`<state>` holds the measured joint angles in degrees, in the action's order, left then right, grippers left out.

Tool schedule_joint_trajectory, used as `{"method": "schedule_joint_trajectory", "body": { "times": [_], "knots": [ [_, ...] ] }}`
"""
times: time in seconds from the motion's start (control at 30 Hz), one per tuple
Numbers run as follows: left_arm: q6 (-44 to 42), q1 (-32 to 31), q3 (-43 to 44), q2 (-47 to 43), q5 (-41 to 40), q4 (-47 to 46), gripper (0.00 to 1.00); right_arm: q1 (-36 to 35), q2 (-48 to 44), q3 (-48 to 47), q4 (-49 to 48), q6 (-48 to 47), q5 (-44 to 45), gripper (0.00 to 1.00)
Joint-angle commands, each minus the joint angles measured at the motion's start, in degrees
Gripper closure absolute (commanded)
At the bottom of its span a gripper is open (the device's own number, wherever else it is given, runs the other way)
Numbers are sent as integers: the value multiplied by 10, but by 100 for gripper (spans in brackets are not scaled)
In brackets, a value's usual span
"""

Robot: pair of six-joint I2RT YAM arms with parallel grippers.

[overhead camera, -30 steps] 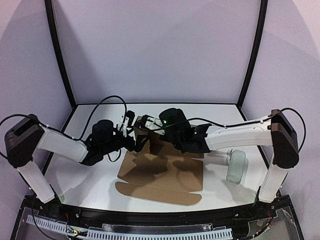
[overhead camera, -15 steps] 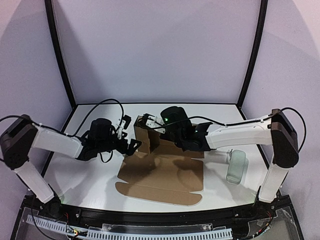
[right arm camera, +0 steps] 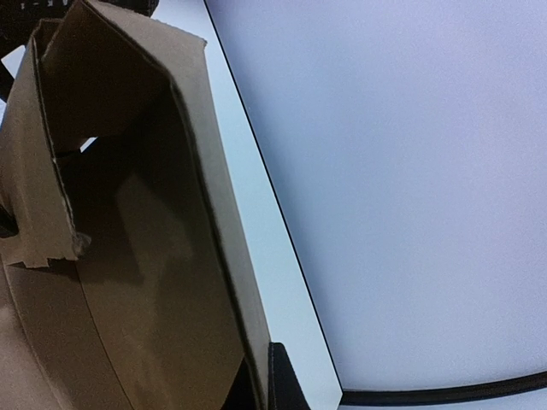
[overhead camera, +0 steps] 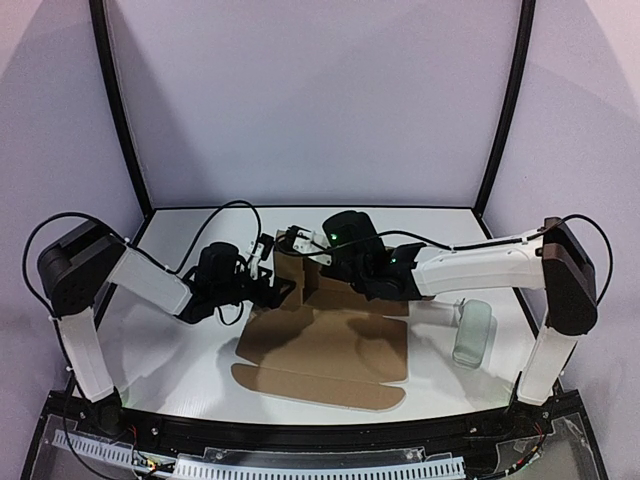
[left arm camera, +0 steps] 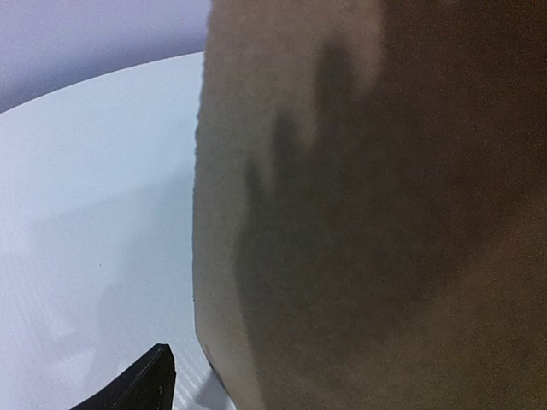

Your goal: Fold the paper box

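Observation:
The paper box (overhead camera: 330,345) is a brown cardboard sheet lying flat, with its far wall and left end flap standing up. My right gripper (overhead camera: 300,240) is shut on the top edge of that far wall. In the right wrist view one black finger (right arm camera: 286,384) presses the wall's outer face of the paper box (right arm camera: 145,256). My left gripper (overhead camera: 278,287) is at the raised left end, open. In the left wrist view the paper box (left arm camera: 367,213) fills most of the frame, with one fingertip (left arm camera: 137,389) low at the left; the other is hidden.
A pale grey-green oblong case (overhead camera: 472,333) lies on the white table (overhead camera: 170,350) under the right forearm. Black frame posts (overhead camera: 120,110) and a lilac backdrop close the far side. The sheet's long front flap (overhead camera: 315,388) reaches toward the near edge.
The left arm has swung down and to the right, up against the box's raised left end, and its jaws have narrowed a little. The right gripper has kept its hold on the far wall.

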<state>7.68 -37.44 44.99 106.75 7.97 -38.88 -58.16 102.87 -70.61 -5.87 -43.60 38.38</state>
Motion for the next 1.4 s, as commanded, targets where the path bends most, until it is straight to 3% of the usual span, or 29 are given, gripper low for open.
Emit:
{"method": "schedule_joint_trajectory", "body": {
  "times": [0.0, 0.27, 0.53, 0.8, 0.93, 1.07, 1.37],
  "knots": [
    [25, 1, 11, 12, -41, -101, 18, -5, 20, 27, 114, 29, -73, 100],
    [32, 0, 15, 32, -61, -176, 22, -11, 23, 24, 135, 24, -100, 100],
    [41, 0, 33, 47, -103, -197, 34, -12, 20, 19, 161, 29, -125, 100],
    [63, 0, 41, 38, -57, -222, 45, -10, 13, -14, 203, 21, -152, 100],
    [57, 0, 50, 15, -40, -211, 57, 2, -3, -60, 274, 18, -189, 100],
    [43, 0, 68, -6, -27, -174, 53, 15, -6, -116, 360, 13, -232, 100],
    [48, 0, 106, -6, -40, -147, 51, 20, 63, -193, 410, 17, -243, 100]
  ]
}}
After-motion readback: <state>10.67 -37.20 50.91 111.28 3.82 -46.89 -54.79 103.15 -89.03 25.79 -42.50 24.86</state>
